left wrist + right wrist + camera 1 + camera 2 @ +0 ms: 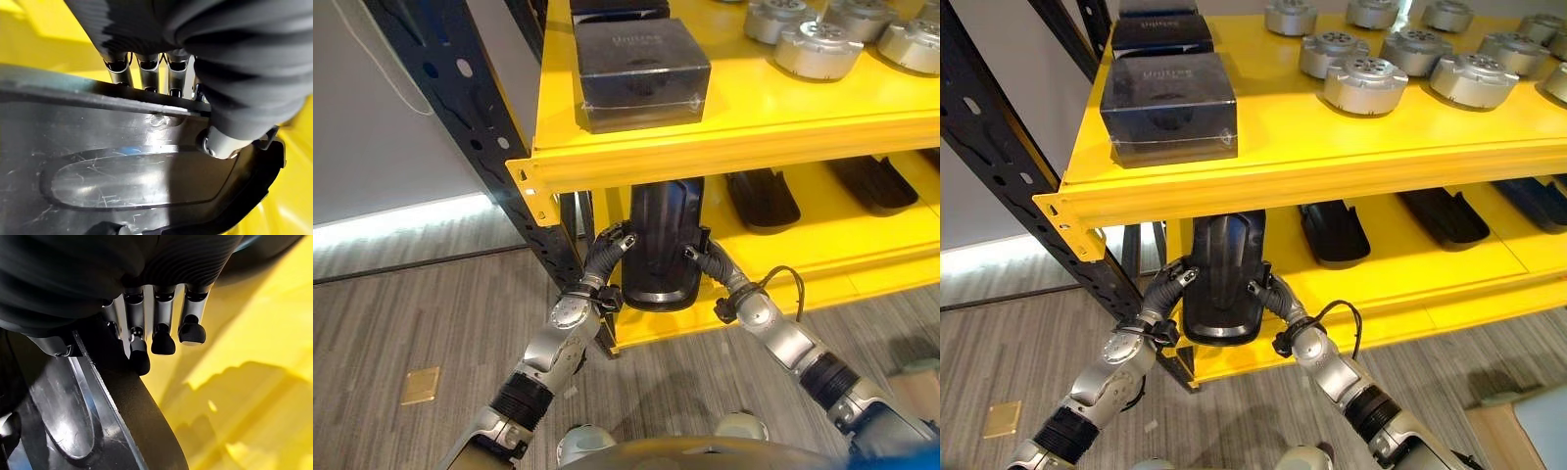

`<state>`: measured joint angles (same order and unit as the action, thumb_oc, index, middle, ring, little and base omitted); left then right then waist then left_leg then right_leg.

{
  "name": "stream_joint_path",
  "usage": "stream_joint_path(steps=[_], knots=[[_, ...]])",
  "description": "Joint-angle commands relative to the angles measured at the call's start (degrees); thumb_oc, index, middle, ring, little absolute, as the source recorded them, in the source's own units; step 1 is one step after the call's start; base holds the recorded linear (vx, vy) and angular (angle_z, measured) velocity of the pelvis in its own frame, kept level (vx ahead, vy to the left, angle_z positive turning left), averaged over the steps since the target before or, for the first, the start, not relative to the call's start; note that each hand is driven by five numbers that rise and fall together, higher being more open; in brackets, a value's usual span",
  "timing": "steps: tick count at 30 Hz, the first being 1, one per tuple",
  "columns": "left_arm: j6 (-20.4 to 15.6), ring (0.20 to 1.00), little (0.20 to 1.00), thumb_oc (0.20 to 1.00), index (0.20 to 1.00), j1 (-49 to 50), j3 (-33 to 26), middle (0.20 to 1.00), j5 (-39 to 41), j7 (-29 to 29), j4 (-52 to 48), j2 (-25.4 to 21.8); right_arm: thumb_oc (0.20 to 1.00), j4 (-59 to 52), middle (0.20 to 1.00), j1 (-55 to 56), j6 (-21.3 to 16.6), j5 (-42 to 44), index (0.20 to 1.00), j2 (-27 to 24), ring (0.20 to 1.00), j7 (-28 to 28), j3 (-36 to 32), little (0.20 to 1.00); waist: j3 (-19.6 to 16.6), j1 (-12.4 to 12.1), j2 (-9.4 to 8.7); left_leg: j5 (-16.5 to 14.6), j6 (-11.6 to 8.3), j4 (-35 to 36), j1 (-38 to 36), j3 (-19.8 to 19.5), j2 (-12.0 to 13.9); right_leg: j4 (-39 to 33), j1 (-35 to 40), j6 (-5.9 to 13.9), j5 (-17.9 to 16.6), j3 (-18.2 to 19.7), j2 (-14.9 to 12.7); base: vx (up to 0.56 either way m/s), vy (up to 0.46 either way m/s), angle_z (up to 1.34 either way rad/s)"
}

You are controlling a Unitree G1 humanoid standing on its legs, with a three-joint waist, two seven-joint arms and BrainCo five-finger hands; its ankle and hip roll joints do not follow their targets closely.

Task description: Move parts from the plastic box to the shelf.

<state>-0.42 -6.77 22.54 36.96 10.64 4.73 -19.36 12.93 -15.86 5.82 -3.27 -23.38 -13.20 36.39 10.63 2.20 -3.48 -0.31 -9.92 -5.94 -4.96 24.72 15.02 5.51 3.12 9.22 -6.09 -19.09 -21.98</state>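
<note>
Grey wood-pattern flooring (pixel 431 313) was noted beneath a racking unit with dark perforated uprights (pixel 475 108) and yellow decks. On the upper deck (pixel 1351 137) were recorded dark boxes (pixel 1170 106) at the robot's left and a group of round silver motor housings (pixel 1366 83) to the right. On the lower deck (pixel 1400 259), three black moulded shells (pixel 1334 233) were observed lying side by side, well apart from the part in transit.

The part being moved, a long black moulded cover (pixel 664 250), was found held between both hands at the front edge of the lower deck, its far end already under the upper deck and its near end overhanging the front lip. The left hand (pixel 605 253) was seen pinching the cover's left rim, fingers over the edge and thumb against the inner face. The right hand (pixel 707 262) was set against the right rim; its fingers were seen curled beside that edge, but whether the rim was truly clamped could not be told.

It was judged that the cover should be slid straight inward, kept level and kept clear of the upper beam (pixel 724 147), until its full length was borne by the deck. Even pressure from both sides would be required, as the glossy surface appeared liable to slip. Release should follow only once the cover was fully seated.
</note>
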Motion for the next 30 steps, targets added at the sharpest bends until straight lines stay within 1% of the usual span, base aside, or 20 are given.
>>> stream_joint_path(steps=[1, 2, 5, 6, 7, 8, 10, 13, 14, 16, 22, 23, 24, 25, 26, 28, 29, 30], knots=[[-5.05, 0.200, 0.200, 0.200, 0.200, -0.64, -1.13, 0.200, 3.58, -7.36, -10.02, -1.06, 0.200, -1.92, 0.200, -4.36, -1.81, -4.69, 0.200, 1.22, 0.200, -0.20, 0.81, 0.200, 0.41, -3.68, 2.49, 3.78, 4.92, 7.15, -1.06, -3.11, 0.37, 4.02, -0.68, 1.32, 8.05, -1.43, 4.64, -0.06, -0.061, 0.21], [-5.08, 0.200, 0.200, 0.200, 0.200, -1.07, -1.28, 0.200, 3.83, -7.69, -10.54, -1.19, 0.200, -1.82, 0.200, -5.70, -1.11, -5.86, 0.200, 1.43, 0.200, -1.24, 0.96, 0.200, 0.90, -4.44, 2.23, 3.90, 4.61, 6.75, -0.54, -2.98, 0.68, 3.83, -0.70, 1.51, 7.94, -2.25, 4.40, -0.06, -0.062, 0.15], [-4.90, 0.200, 0.200, 0.200, 0.200, -1.98, -1.20, 0.200, 3.87, -7.24, -11.18, -1.05, 0.200, -1.81, 0.200, -7.30, 0.02, -6.32, 0.200, 1.65, 0.200, -2.26, 0.71, 0.200, 1.41, -5.07, 1.90, 3.98, 4.29, 6.09, 0.11, -2.79, 1.31, 4.12, -0.80, 1.48, 8.14, -3.05, 4.31, -0.05, -0.084, 0.13], [-4.57, 0.200, 0.200, 0.200, 0.200, -2.62, -1.18, 0.200, 4.24, -6.85, -11.50, -1.05, 0.200, -1.82, 0.200, -8.17, 0.62, -6.63, 0.200, 1.64, 0.200, -2.47, 0.42, 0.200, 1.71, -5.28, 1.73, 4.06, 4.10, 5.64, 0.48, -2.70, 1.74, 4.46, -0.88, 1.33, 8.41, -3.37, 4.38, -0.08, -0.180, 0.14], [-3.83, 0.200, 0.200, 0.200, 0.200, -3.85, -1.07, 0.200, 5.11, -5.67, -11.55, -0.51, 0.200, -1.74, 0.200, -9.58, 1.92, -7.41, 0.200, 1.40, 0.200, -2.59, 0.12, 0.200, 2.19, -5.41, 1.39, 4.23, 3.66, 4.71, 0.84, -2.52, 2.74, 5.06, -0.78, 0.79, 8.95, -3.63, 4.81, -0.06, -0.146, 0.04], [-3.82, 0.200, 0.200, 0.200, 0.200, -3.90, -1.08, 0.200, 5.12, -5.66, -11.54, -0.50, 0.200, -1.75, 0.200, -9.62, 1.94, -7.41, 0.200, 1.39, 0.200, -2.58, 0.11, 0.200, 2.24, -5.42, 1.43, 4.21, 3.64, 4.64, 0.86, -2.53, 2.79, 5.09, -0.77, 0.77, 8.98, -3.63, 4.85, -0.05, -0.169, -0.01], [-3.40, 0.200, 0.200, 0.200, 0.200, -4.98, -1.14, 0.200, 5.53, -4.56, -11.98, 0.24, 0.200, -1.79, 0.200, -10.86, 3.13, -8.89, 0.200, 0.83, 0.200, -1.51, -0.14, 0.200, 2.52, -5.38, 1.08, 4.54, 3.05, 3.71, 1.39, -2.34, 3.93, 5.40, -0.67, 0.08, 9.49, -3.73, 5.39, -0.02, -0.133, -0.02], [-3.20, 0.200, 0.200, 0.200, 0.200, -5.95, -1.26, 0.200, 6.31, -3.54, -12.35, 0.77, 0.200, -1.58, 0.200, -12.12, 3.32, -11.08, 0.200, -0.05, 0.200, -0.40, -0.26, 0.200, 2.96, -5.23, 0.88, 4.86, 2.49, 2.64, 1.82, -2.20, 5.27, 5.75, -0.50, -0.61, 9.88, -3.54, 5.96, -0.02, -0.124, -0.01], [-2.82, 0.200, 0.200, 0.200, 0.200, -6.82, -1.33, 0.200, 6.94, -2.83, -12.53, 1.17, 0.200, -1.61, 0.200, -13.69, 3.19, -13.44, 0.200, -1.12, 0.200, 1.49, -0.09, 0.200, 3.31, -4.96, 0.58, 5.13, 2.02, 1.89, 2.02, -1.91, 6.37, 6.10, -0.48, -1.33, 10.24, -3.27, 6.69, -0.02, -0.193, -0.04], [-2.22, 0.200, 0.200, 0.200, 0.200, -8.35, -1.04, 0.200, 6.98, -2.18, -12.43, 1.58, 0.200, -1.43, 0.200, -16.43, 3.49, -14.85, 0.200, -2.18, 0.200, 3.41, 0.17, 0.200, 3.62, -4.72, 0.25, 5.37, 1.61, 1.30, 2.03, -1.59, 7.52, 6.88, -0.81, -1.93, 10.66, -3.08, 7.44, -0.03, -0.190, -0.08], [-1.27, 0.200, 0.200, 0.200, 0.200, -12.21, 0.04, 0.200, 5.97, -0.27, -12.89, 1.64, 0.200, -0.83, 0.200, -21.15, 4.60, -13.08, 0.200, -3.34, 0.200, 3.94, 0.09, 0.200, 4.50, -4.32, -1.17, 5.21, 0.78, -0.19, 2.11, -1.18, 9.87, 11.64, -3.06, -3.06, 13.09, -2.58, 9.08, -0.05, -0.217, -0.04], [-1.02, 0.200, 0.200, 0.200, 0.200, -13.05, 0.08, 0.200, 5.18, 0.42, -12.96, 1.73, 0.200, -0.55, 0.200, -21.93, 4.55, -12.66, 0.200, -3.44, 0.200, 4.30, -0.01, 0.200, 4.65, -4.17, -1.51, 5.29, 0.59, -0.46, 2.10, -1.27, 10.70, 13.17, -3.70, -3.64, 13.97, -2.46, 9.68, -0.04, -0.426, -0.04], [-0.35, 0.200, 0.200, 0.200, 0.200, -13.78, 0.06, 0.200, 3.97, 1.72, -13.15, 1.98, 0.200, -0.07, 0.200, -22.74, 4.14, -12.82, 0.200, -3.46, 0.200, 5.32, 0.32, 0.200, 4.69, -4.04, -1.93, 6.05, 0.07, -0.90, 1.80, -1.48, 12.56, 14.98, -4.14, -4.78, 15.26, -2.56, 10.74, 0.02, -0.609, 0.01], [0.50, 0.200, 0.200, 0.200, 0.200, -13.53, -0.52, 0.200, 4.07, 3.41, -13.52, 2.26, 0.200, -0.14, 0.200, -22.87, 3.55, -12.92, 0.200, -3.60, 0.200, 7.33, 0.59, 0.200, 4.51, -3.97, -2.18, 7.98, -0.51, -1.81, 1.08, -1.94, 14.90, 15.93, -3.94, -6.25, 16.41, -2.77, 12.39, 0.05, -0.570, 0.02], [0.60, 0.200, 0.200, 0.200, 0.200, -13.21, -0.94, 0.200, 4.59, 3.63, -13.49, 2.30, 0.200, -0.39, 0.200, -22.73, 3.44, -13.45, 0.200, -3.57, 0.200, 8.32, 0.67, 0.200, 4.31, -4.01, -2.31, 8.50, -0.56, -2.22, 0.75, -2.04, 15.51, 15.95, -3.77, -6.67, 16.64, -2.90, 12.92, 0.07, -0.462, 0.00], [0.19, 0.200, 0.200, 0.200, 0.200, -12.71, -1.66, 0.200, 4.00, 3.37, -13.19, 2.42, 0.200, -0.85, 0.200, -22.69, 3.39, -14.43, 0.200, -3.50, 0.200, 9.38, 1.05, 0.200, 4.02, -4.19, -2.53, 9.25, -0.48, -2.53, 0.31, -2.57, 15.71, 15.49, -3.40, -7.11, 16.76, -2.94, 13.86, 0.05, -0.236, -0.10], [0.13, 0.200, 0.200, 0.200, 0.200, -12.21, -2.37, 0.200, 3.46, 3.42, -13.12, 2.48, 0.200, -1.16, 0.200, -22.63, 3.34, -14.42, 0.200, -3.39, 0.200, 10.07, 1.63, 0.200, 3.84, -4.53, -2.65, 10.68, -0.66, -3.40, 0.95, -4.21, 15.27, 14.46, -2.93, -7.28, 16.55, -2.64, 14.91, 0.09, -0.182, -0.22], [0.13, 0.200, 0.200, 0.200, 0.200, -12.15, -2.72, 0.200, 3.93, 3.59, -12.52, 2.68, 0.200, -1.20, 0.200, -22.73, 3.37, -15.00, 0.200, -3.35, 0.200, 10.46, 2.04, 0.200, 3.79, -4.48, -2.64, 10.05, -0.18, -4.30, 1.37, -3.87, 13.72, 12.96, -2.14, -7.20, 15.96, -2.83, 15.48, 0.08, -0.147, -0.25]])
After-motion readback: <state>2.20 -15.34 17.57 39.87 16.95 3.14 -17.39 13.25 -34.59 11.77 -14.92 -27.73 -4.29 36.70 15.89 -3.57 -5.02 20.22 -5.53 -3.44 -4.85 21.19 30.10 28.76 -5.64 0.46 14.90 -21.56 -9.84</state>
